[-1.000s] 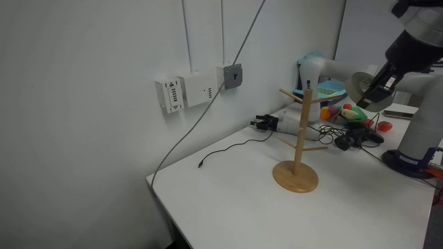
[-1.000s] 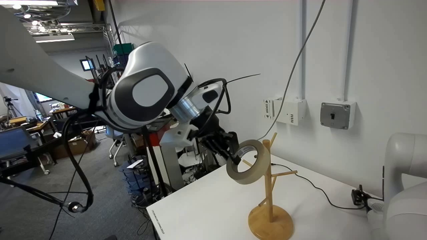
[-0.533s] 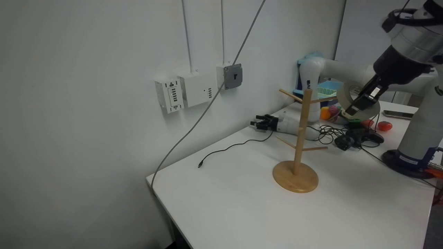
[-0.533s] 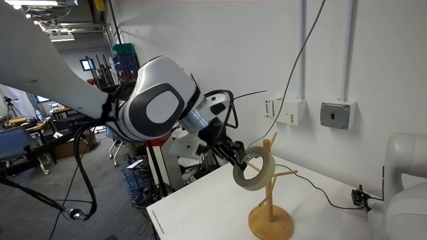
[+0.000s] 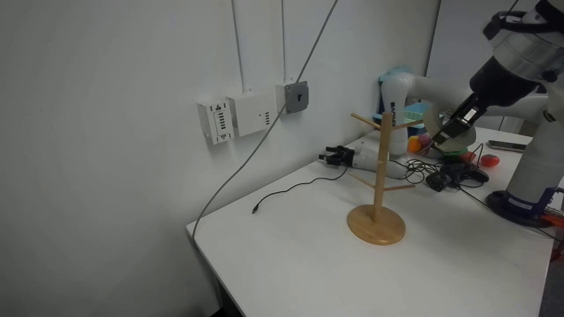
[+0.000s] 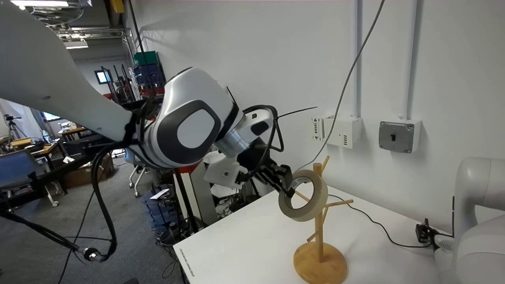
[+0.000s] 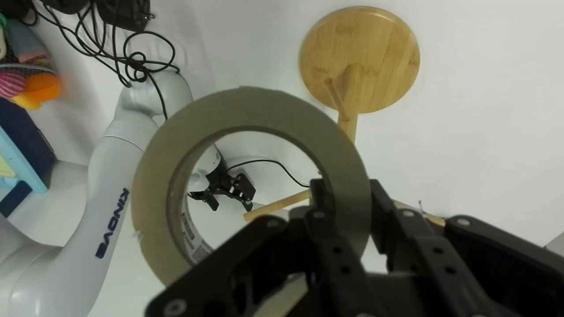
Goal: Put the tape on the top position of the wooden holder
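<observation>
The tape, a beige ring, hangs tilted in my gripper; it shows in both exterior views [image 5: 462, 141] [image 6: 320, 193] and the wrist view [image 7: 251, 105]. My gripper [image 5: 440, 137] [image 6: 290, 191] [image 7: 346, 193] is shut on the ring's rim, one finger inside the hole. The wooden holder [image 5: 376, 224] [image 6: 319, 262] [image 7: 361, 57] stands on the table, its post leaning slightly. The tape is at the height of the upper pegs. One peg shows through the ring's hole in the wrist view; I cannot tell whether it is threaded. The post's top is hidden there.
A white Kinova arm [image 5: 398, 92] [image 6: 473, 205] [image 7: 110, 207] lies along the wall, its own black gripper [image 5: 337, 156] low on the table. Black cables [image 5: 418, 169], toy food [image 5: 425, 141] and a phone [image 5: 506, 146] are behind the holder. Wall boxes [image 5: 253, 114] sit above.
My gripper and the tape moved towards the holder, lower at first, then slightly up. The top of the holder's post has shifted slightly while its base stayed put. The grip is unchanged.
</observation>
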Tool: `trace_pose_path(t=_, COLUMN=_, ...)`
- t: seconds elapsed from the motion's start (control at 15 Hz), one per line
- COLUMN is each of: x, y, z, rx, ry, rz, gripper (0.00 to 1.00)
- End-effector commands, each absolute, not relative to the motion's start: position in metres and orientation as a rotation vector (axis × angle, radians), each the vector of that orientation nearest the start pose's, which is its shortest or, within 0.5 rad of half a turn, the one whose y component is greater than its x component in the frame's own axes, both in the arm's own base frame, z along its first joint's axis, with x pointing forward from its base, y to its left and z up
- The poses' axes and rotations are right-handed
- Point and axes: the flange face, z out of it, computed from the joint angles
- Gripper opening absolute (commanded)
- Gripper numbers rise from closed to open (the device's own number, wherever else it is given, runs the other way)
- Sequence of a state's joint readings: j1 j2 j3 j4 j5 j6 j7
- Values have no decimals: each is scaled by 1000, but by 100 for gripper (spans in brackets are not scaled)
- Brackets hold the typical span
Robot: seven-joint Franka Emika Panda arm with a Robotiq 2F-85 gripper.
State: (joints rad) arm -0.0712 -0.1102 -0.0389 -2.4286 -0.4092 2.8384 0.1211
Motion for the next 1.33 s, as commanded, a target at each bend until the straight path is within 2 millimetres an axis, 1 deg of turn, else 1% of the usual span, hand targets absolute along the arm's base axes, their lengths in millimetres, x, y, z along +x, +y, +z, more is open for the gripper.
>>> trace_pose_path(t=0.0, x=513, y=-33, z=408, rx=-3201, ry=-172, rz=-869, gripper=6)
trace_pose_path(t=0.33, x=506, y=-33, z=414, rx=-3183, ry=-121, rz=-836, gripper=6)
trace_pose_path(t=0.73, x=496, y=-37, z=420, rx=-3204, ry=-80, rz=-760, gripper=6)
trace_pose_path(t=1.0, x=488, y=-38, z=429, rx=-3221, ry=-78, rz=-730, gripper=6)
trace_pose_path(t=1.27, x=485, y=-35, z=442, rx=-3218, ry=-76, rz=-762, gripper=6)
